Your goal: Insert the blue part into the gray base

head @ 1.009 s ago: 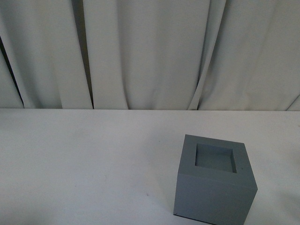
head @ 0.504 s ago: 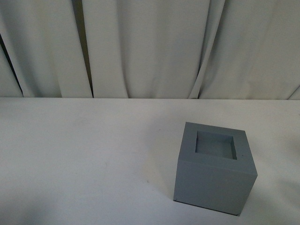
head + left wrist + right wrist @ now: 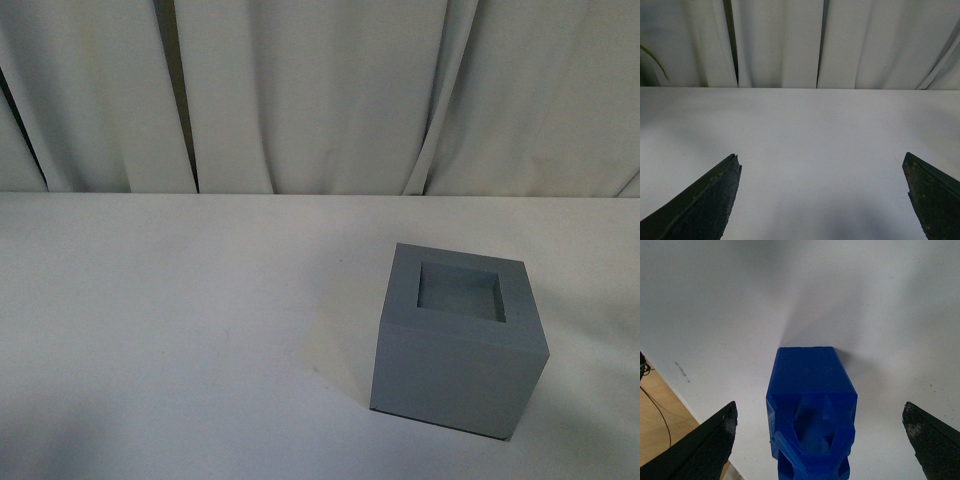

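1. The right gripper (image 3: 819, 410) hangs over the blue part (image 3: 812, 390), jaws spread wide and both fingers well clear of it.
2. The left gripper (image 3: 820, 159) is spread just as wide over bare white counter (image 3: 820, 125).
3. The gray base (image 3: 458, 340) sits near and right on the counter, recess facing up.
4. The blue part's handle end is cut off at the frame edge, and only the fingertips of each gripper show.

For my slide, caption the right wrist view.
Open right gripper flanking the blue part, standing on the white table.
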`<action>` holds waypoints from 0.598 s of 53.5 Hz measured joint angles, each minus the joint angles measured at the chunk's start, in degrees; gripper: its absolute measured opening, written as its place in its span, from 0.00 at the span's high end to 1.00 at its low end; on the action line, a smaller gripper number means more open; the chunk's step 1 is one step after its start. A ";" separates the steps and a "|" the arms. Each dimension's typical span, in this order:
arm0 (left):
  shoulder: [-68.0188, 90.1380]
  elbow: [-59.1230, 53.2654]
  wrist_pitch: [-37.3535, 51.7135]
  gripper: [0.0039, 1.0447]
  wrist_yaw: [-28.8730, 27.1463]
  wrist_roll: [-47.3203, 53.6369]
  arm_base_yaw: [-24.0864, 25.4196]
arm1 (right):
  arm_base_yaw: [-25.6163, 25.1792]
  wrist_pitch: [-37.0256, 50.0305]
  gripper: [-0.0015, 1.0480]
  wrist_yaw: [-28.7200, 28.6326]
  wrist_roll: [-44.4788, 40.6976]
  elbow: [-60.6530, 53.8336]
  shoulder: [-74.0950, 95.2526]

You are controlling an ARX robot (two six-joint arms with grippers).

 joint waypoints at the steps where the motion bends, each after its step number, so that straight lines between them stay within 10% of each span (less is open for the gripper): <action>1: 0.00 0.00 0.00 0.06 0.00 0.00 0.00 | 0.02 0.17 0.07 0.13 0.02 -0.09 0.13; 32: 0.00 0.00 0.00 0.06 0.00 0.00 0.00 | -1.18 0.74 0.07 2.10 -1.79 -0.85 1.14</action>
